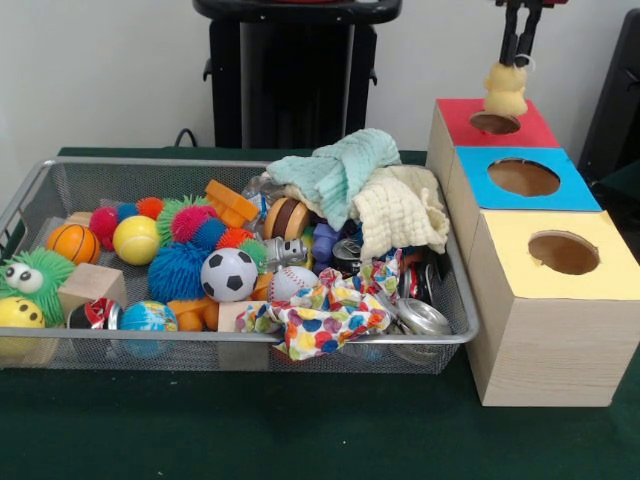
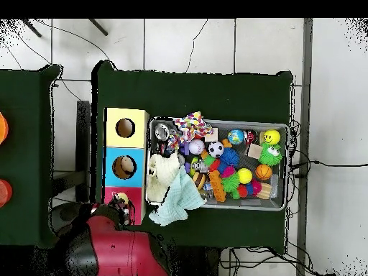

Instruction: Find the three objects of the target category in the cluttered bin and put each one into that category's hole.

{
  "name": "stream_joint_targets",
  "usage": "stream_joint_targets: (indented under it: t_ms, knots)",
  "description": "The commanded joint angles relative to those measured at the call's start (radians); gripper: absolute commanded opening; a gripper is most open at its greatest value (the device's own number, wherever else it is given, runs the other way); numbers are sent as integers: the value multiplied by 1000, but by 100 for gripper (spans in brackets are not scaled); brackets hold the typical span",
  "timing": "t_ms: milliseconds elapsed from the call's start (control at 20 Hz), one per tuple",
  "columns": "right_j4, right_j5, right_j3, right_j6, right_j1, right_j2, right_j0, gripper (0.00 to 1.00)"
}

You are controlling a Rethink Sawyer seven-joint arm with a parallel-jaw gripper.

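End effector (image 1: 519, 52): you see it hanging over the red-topped box, its black fingers clamped on a pale yellow plush toy (image 1: 506, 88).
Plush toy: it dangles just above the hole in the red top (image 1: 495, 122), not yet inside.
Boxes: your three wooden boxes stand in a row beside the bin, topped red, blue (image 1: 524, 177) and yellow (image 1: 563, 252), each with one round hole.
Blue hole: from overhead you can make out something pale lying inside it (image 2: 124, 167).
Bin (image 1: 240, 345): a wire mesh basket on the green counter (image 1: 200, 430), touching or just beside the boxes.
Cloths: a mint green cloth (image 1: 345, 165) and a cream cloth (image 1: 400, 210) are heaped at the bin's end nearest the boxes; a polka-dot cloth (image 1: 320, 318) drapes over the front rim.
Balls: you have a soccer ball (image 1: 228, 274), a baseball (image 1: 292, 282), a basketball (image 1: 73, 242), a yellow ball (image 1: 136, 239) and a globe ball (image 1: 147, 317) among fuzzy spiky toys.
Cans: crushed metal cans (image 1: 420, 316) lie near the boxes' end of the bin.
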Motion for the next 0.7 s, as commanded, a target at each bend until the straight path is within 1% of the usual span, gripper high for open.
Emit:
stream_joint_targets:
  t_ms: [50, 250, 500, 700]
  knots:
    - [-14, -35, 62, 138, 14, 81, -41, 0]
    - [-16, -38, 58, 144, 20, 80, -38, 0]
    - [-23, -11, 25, 159, 30, 47, -2, 0]
    - [-23, -24, 23, 165, 45, 45, 3, 0]
